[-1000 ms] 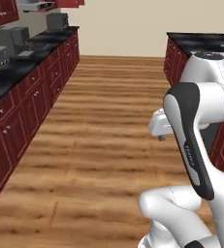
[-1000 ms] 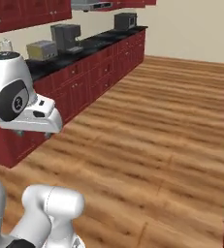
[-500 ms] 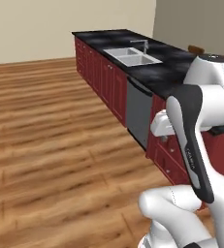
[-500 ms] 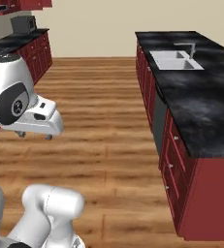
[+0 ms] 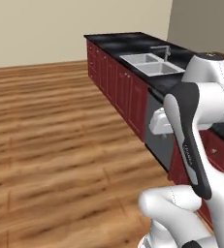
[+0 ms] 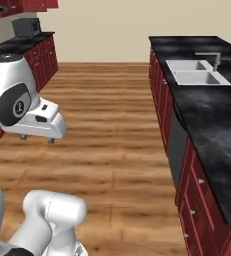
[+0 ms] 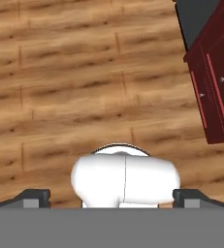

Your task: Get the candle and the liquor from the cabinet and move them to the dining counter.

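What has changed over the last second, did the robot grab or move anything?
Nothing was grabbed. The whole view swung because the base turned: a second ago it faced the aisle and the appliance counter; now it faces the island counter with its double sink. The things themselves did not move. The gripper stayed open and empty above the wooden floor.

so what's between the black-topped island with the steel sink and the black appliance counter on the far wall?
Bare wood plank floor, seen in the right base view between the sink island and the appliance counter.
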